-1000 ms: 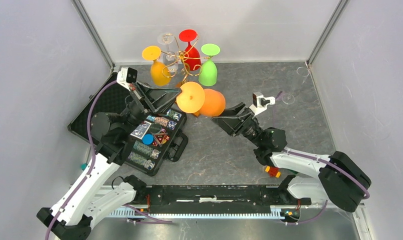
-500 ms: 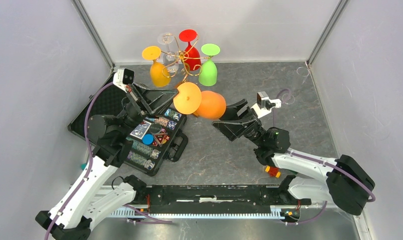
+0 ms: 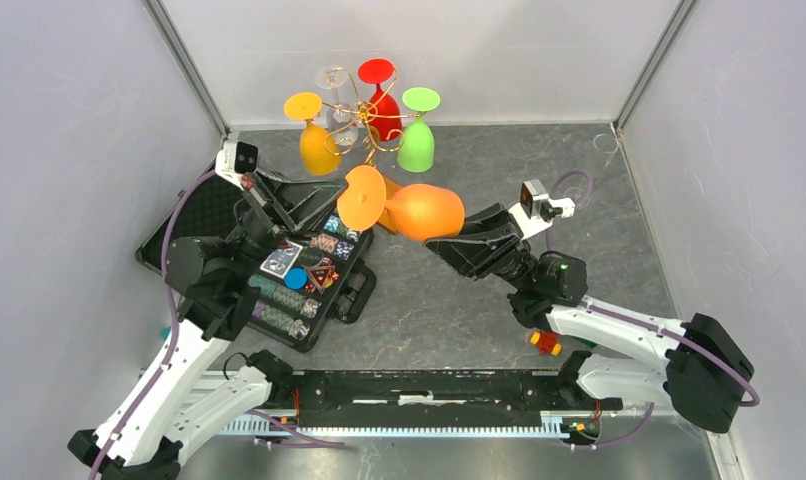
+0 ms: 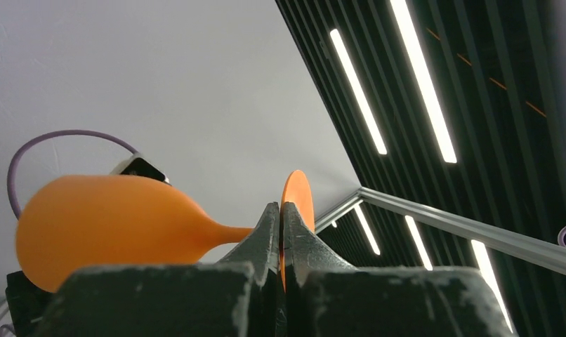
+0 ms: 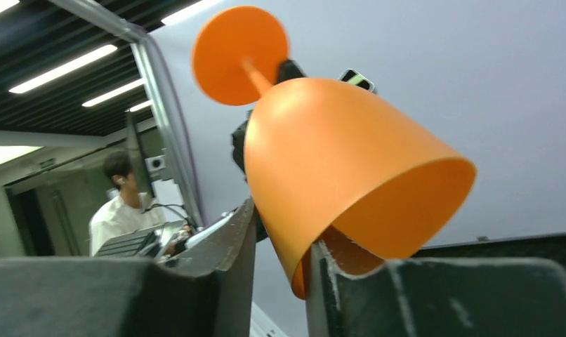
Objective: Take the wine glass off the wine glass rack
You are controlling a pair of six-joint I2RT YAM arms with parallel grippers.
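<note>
Aloft, wine glass, left claw clamping foot, right claw straddling rim (grip unclear).

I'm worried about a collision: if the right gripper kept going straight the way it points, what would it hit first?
The orange wine glass. The right gripper has its jaws astride the bowl's rim, one finger seemingly inside, so going straight on would likely run against the bowl's wall or bottom.

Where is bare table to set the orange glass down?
Bare grey table lies between the poker chip case and the right arm. Another patch sits between the green glass and the clear glass. Crowded around the wine glass rack.
</note>
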